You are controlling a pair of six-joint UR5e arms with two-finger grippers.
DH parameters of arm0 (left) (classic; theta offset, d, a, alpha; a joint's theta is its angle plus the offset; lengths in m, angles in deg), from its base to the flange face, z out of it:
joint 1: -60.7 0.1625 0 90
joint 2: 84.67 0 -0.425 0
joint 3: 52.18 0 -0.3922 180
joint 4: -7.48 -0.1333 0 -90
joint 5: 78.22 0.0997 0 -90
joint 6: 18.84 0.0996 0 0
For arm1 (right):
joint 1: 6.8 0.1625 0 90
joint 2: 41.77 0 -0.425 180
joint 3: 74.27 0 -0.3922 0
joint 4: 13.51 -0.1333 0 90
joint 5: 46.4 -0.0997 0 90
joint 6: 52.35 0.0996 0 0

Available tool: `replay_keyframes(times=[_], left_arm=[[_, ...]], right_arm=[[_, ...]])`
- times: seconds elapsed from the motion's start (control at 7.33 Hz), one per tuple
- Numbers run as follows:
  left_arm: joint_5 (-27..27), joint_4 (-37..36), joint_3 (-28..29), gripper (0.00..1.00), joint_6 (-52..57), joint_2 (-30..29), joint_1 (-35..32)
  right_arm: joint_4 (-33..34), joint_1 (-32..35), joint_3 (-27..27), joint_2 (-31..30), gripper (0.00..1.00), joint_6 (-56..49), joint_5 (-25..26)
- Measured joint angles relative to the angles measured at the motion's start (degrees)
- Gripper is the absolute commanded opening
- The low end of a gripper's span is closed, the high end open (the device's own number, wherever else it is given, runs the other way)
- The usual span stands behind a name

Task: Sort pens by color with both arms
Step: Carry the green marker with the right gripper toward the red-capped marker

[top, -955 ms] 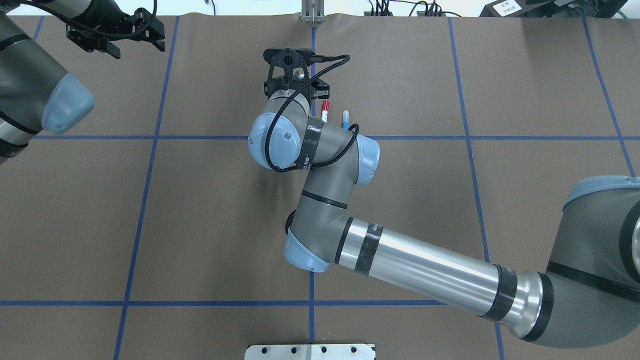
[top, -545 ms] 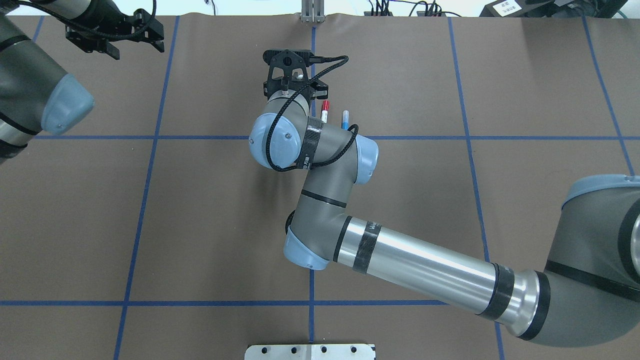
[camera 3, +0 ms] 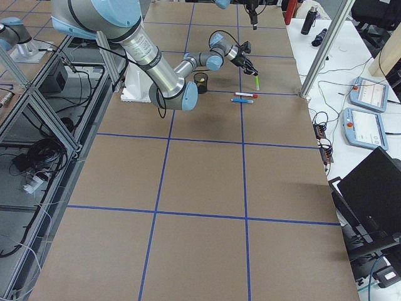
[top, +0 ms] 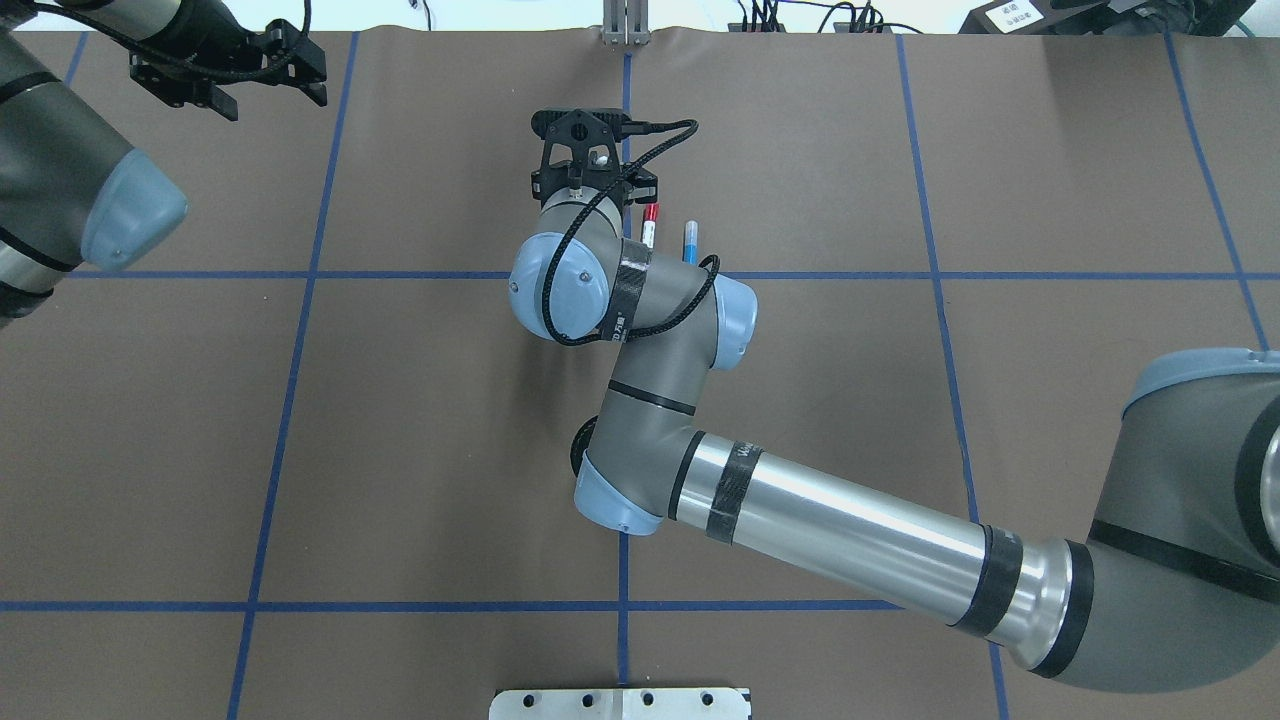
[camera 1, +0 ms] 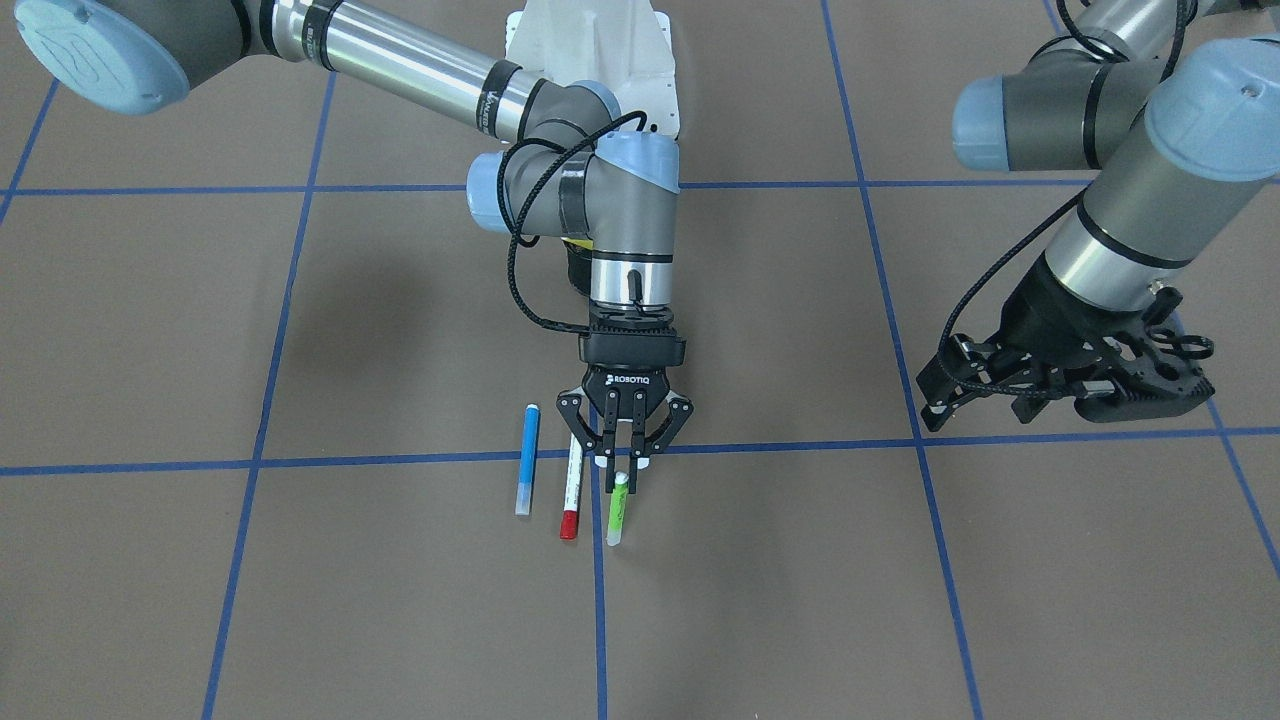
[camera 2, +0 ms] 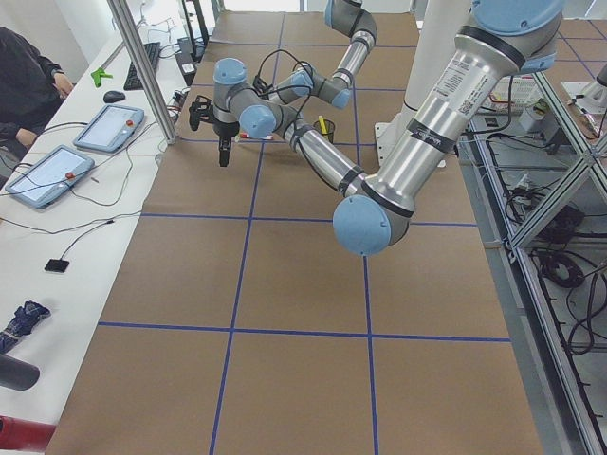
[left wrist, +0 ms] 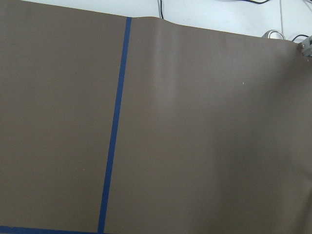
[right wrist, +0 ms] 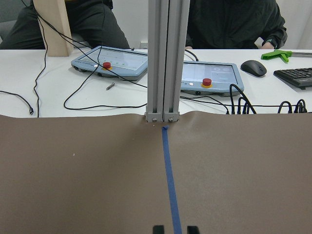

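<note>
My right gripper (camera 1: 622, 486) points down at the table's middle and is shut on the upper end of the lime green pen (camera 1: 617, 512). That pen slants down from the fingers in the exterior right view (camera 3: 256, 82). I cannot tell whether its tip touches the table. The white pen with the red cap (camera 1: 571, 488) and the blue pen (camera 1: 526, 460) lie side by side just beside it. The yellow pen (camera 2: 322, 123) stands in a black mesh cup (camera 3: 200, 79) near the robot base. My left gripper (camera 1: 1070, 385) is open and empty, off to the side.
An aluminium post (right wrist: 162, 58) stands at the table's far edge, straight ahead of the right wrist. Behind it are tablets (right wrist: 111, 62), cables and seated people. Blue tape lines (camera 1: 600, 600) divide the brown table cover into squares.
The right wrist has moved down a little over the pens. The left gripper has hardly moved.
</note>
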Motion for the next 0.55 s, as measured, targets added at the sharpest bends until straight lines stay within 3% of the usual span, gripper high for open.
replay_keyframes(times=[0.55], left_arm=[[0.1,0.0,0.0,1.0,0.0,0.0,0.1]], right_arm=[[-0.2,-1.3,-0.8,-0.4,0.0,-1.1,-0.4]])
